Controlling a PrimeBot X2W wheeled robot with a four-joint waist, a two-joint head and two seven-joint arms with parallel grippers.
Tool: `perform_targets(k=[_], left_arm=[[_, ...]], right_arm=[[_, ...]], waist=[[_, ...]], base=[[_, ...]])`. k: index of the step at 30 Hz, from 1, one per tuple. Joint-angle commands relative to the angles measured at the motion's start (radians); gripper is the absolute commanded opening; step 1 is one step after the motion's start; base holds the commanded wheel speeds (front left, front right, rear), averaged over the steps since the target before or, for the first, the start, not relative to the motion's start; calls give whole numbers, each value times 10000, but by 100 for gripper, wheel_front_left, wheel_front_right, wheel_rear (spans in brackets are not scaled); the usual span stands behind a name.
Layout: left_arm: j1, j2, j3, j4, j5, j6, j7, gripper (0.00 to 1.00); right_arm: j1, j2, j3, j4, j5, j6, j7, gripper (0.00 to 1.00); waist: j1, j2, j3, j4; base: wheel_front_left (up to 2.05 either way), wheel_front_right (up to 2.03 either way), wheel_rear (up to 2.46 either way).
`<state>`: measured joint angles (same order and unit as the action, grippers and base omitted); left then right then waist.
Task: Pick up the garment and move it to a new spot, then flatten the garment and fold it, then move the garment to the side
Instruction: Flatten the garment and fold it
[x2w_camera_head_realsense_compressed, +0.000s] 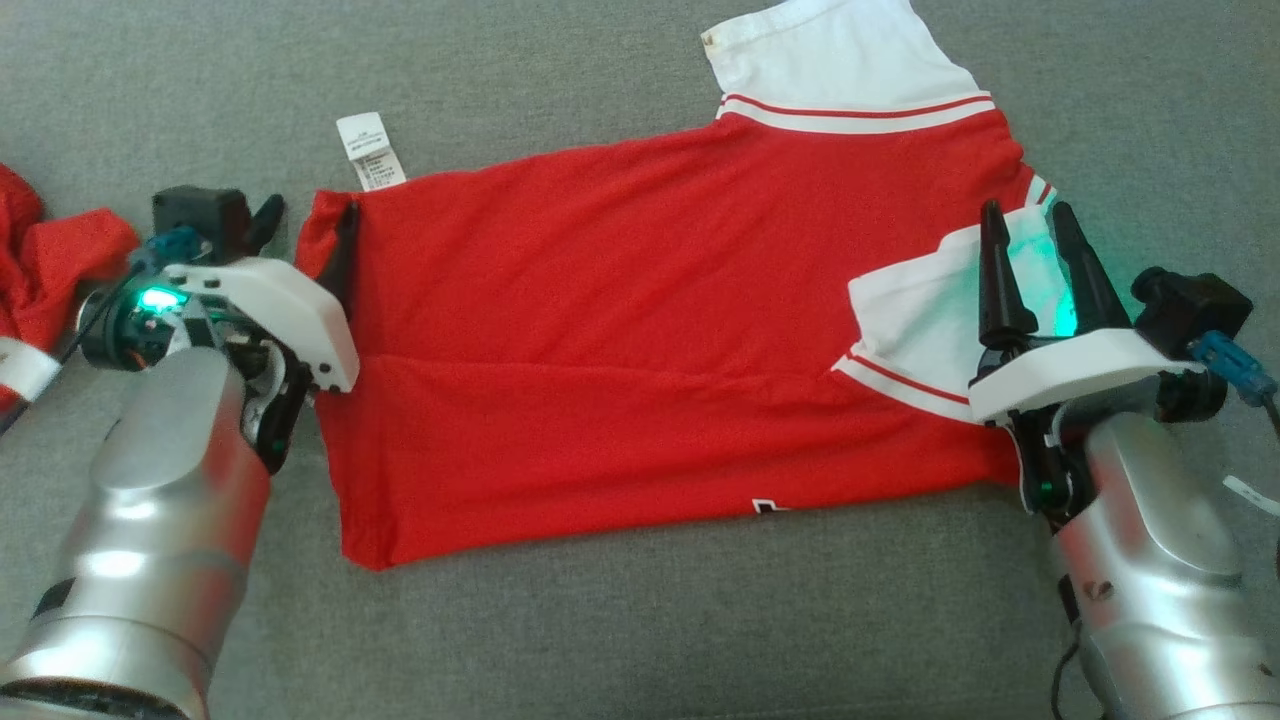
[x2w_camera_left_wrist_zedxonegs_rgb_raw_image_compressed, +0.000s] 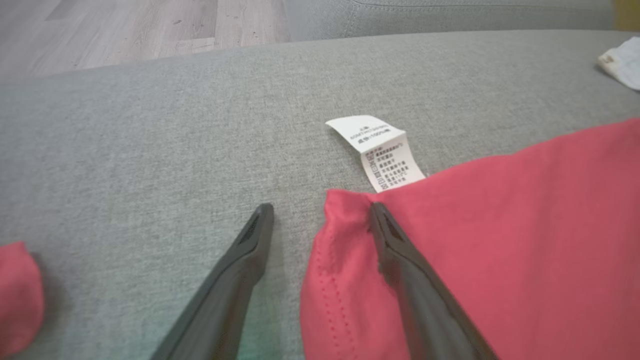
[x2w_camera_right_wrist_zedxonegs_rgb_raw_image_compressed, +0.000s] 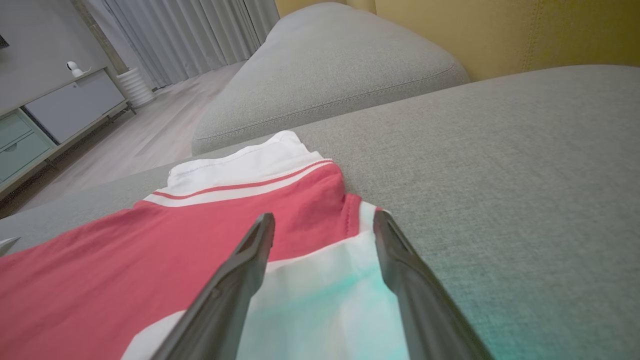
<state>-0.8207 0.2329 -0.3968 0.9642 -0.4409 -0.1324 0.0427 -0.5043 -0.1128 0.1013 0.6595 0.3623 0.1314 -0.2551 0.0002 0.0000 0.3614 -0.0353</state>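
Shirt (x2w_camera_head_realsense_compressed: 640, 330) flat on sofa (x2w_camera_head_realsense_compressed: 600, 620), long axis across my front: hem at my left, white sleeves at my right. My left end effector (x2w_camera_head_realsense_compressed: 308, 225) open, straddling far hem corner by label (x2w_camera_head_realsense_compressed: 370, 150). My right end effector (x2w_camera_head_realsense_compressed: 1026, 215) open, over nearer sleeve. Each arm nearest its own end; next fold likely brings far long side over toward near side.

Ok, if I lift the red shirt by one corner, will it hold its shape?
Probably floppy: the shirt lies limp with soft creases, so it should sag from any pinch. Likely light; the fabric looks thin. Pushed, it would probably bunch rather than slide on the textured sofa.
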Motion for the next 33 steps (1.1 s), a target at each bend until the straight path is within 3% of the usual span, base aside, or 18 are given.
perform_targets(k=[1,6,7,8,9,10,18,25,33], left_arm=[[-384,548,133,-248,-173,20,-107,100],[-316,735,-591,-194,-648,19,-122,100],[-310,750,-716,-180,-766,19,-96,80],[-314,762,-831,-181,-881,19,-95,48],[-333,777,-942,-190,-979,19,-113,6],[-374,791,-1057,-224,-1052,19,-175,0],[-877,756,-1437,-159,-1090,23,-1228,0],[-1425,-125,-1928,-45,-794,29,-2132,0],[-1912,-1178,-2590,29,-838,20,-2589,0]], right_arm=[[-312,-70,263,-253,98,-7,-66,100],[-421,-148,311,-227,132,-7,-66,100],[-448,-150,325,-214,130,-7,-66,100],[-482,-153,341,-197,132,-7,-66,100],[-526,-162,356,-172,139,-7,-66,100],[-596,-190,380,-135,145,-7,-66,100],[-1971,-731,700,842,161,-7,814,100],[-3938,-1694,1018,2272,143,-7,2556,100],[-5661,-2375,1150,3893,-418,-7,3586,100]], waist=[[-2,0,15,3],[-2,0,31,19],[-2,0,33,23],[-2,0,35,33],[-2,0,43,48],[-2,0,59,76],[-2,0,232,600],[-2,0,632,1833],[-2,0,1184,2978]], base=[[0,0,0],[0,0,0],[0,0,0],[0,0,0],[0,0,0],[0,0,0],[0,0,0],[0,0,0],[0,0,0]])
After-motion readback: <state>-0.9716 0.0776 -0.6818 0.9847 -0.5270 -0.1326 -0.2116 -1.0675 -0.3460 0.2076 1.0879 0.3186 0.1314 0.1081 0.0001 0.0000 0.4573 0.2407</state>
